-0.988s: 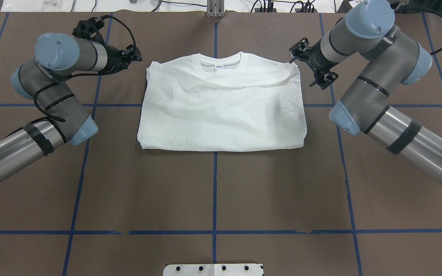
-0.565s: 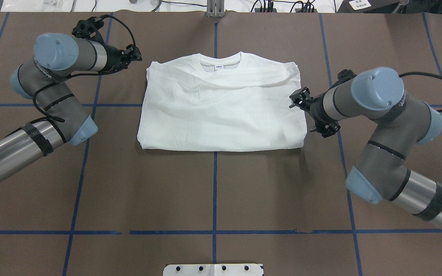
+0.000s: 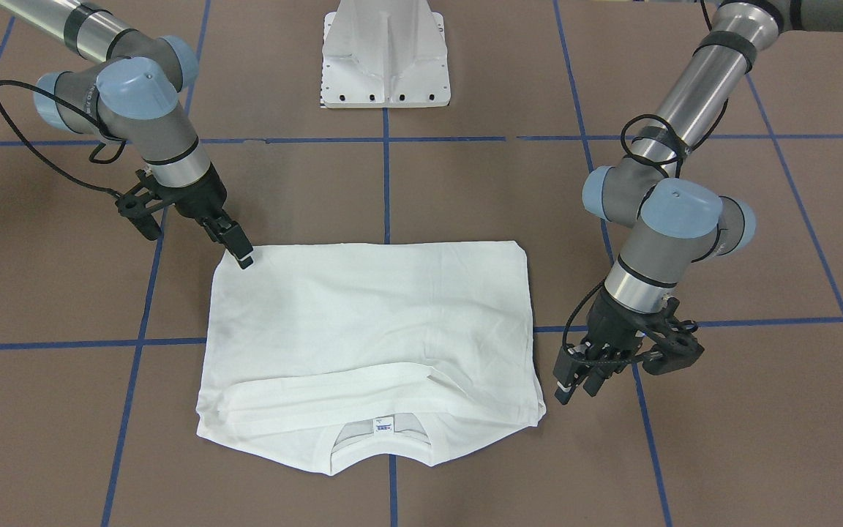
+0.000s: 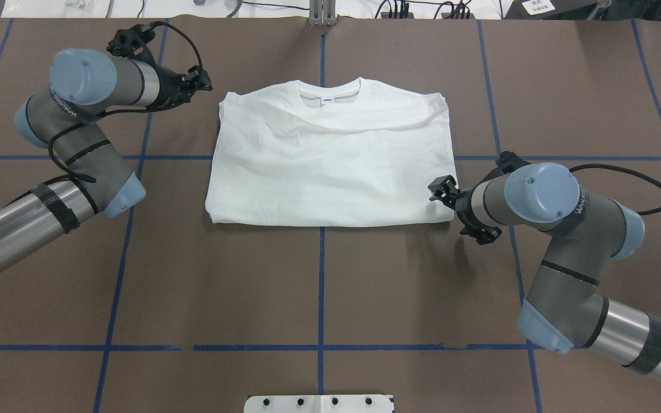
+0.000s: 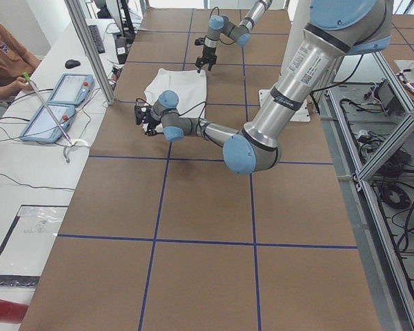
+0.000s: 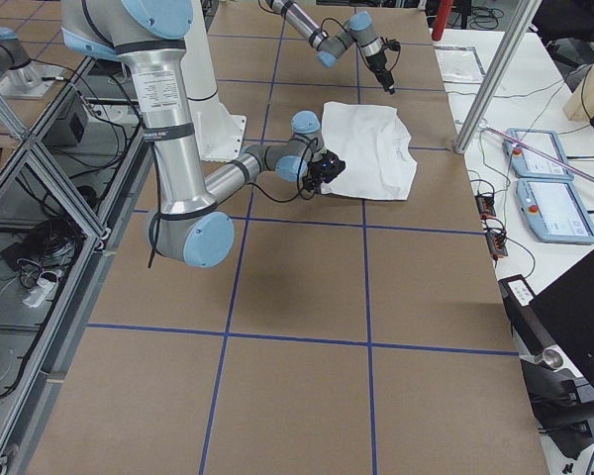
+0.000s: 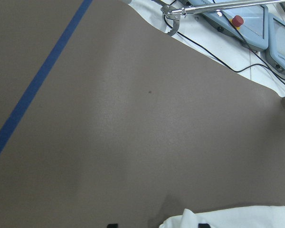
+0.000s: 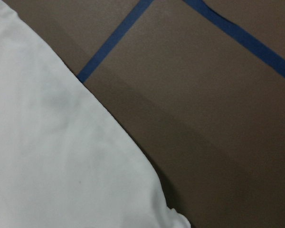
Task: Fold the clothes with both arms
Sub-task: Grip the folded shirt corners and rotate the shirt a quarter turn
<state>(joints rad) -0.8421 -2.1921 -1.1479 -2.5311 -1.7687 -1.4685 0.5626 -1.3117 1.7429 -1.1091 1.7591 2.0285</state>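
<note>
Right arm has swung from the collar side to the hem; left arm has not moved.
The white T-shirt (image 4: 330,166) lies folded flat in the middle of the worktop (image 4: 319,287), collar away from the robot. The right arm is bent low, and the right pincer (image 4: 441,192) tilts down at the shirt's near right corner. It is wide open. The left pincer (image 4: 201,81) hovers just beside the far left shoulder corner, released, with fingers apart.

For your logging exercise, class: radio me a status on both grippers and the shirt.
Left gripper open beside collar-end corner. Right gripper at robot-side corner, wide open. T-shirt flat, sleeves folded in. Nothing blocking.
</note>
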